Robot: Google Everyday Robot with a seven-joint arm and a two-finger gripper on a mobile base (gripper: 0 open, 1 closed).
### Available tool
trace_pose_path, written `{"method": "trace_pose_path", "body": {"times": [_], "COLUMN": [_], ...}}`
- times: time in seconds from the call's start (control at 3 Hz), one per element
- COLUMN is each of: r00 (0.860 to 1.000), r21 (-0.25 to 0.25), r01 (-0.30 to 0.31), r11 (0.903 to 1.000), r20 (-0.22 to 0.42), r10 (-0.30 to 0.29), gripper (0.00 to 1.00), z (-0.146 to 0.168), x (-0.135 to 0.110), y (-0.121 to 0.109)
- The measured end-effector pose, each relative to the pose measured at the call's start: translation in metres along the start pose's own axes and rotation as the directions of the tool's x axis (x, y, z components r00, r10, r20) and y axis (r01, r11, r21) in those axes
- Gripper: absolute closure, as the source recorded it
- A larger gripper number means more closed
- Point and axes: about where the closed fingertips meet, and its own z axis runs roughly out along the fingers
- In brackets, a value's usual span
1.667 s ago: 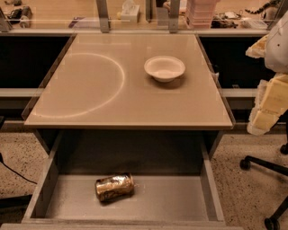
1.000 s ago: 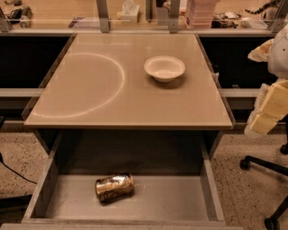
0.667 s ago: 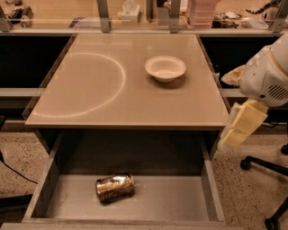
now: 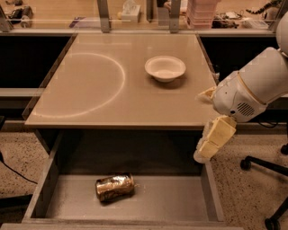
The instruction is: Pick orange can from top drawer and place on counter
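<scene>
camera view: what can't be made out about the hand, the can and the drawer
- Arm: cut off by the right edge; the hand hangs by the counter's front right corner, near the top drawer's right wall.
- Top drawer: back lies in shadow under the counter; front cut by the bottom edge.
- Orange can, on its side: any label is unreadable.
- Clutter behind the counter: cut by the top edge.

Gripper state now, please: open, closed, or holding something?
Gripper: open; it is above the right wall of the top drawer, apart from the orange can, which lies on the drawer floor.
</scene>
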Motion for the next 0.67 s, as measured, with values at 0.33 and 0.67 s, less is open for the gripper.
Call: {"method": "trace_pose_path", "body": {"times": [0.33, 0.67], "r00": [1.0, 0.991], "r21": [-0.001, -0.005], "r01": [0.022, 0.051], "r11": [0.9998, 0.9987], "r20": [0.02, 0.12], "r10": [-0.022, -0.05], "gripper": [0.0, 0.0], "z": [0.002, 0.027], "x": [-0.003, -0.012], "y": [0.005, 0.028]}}
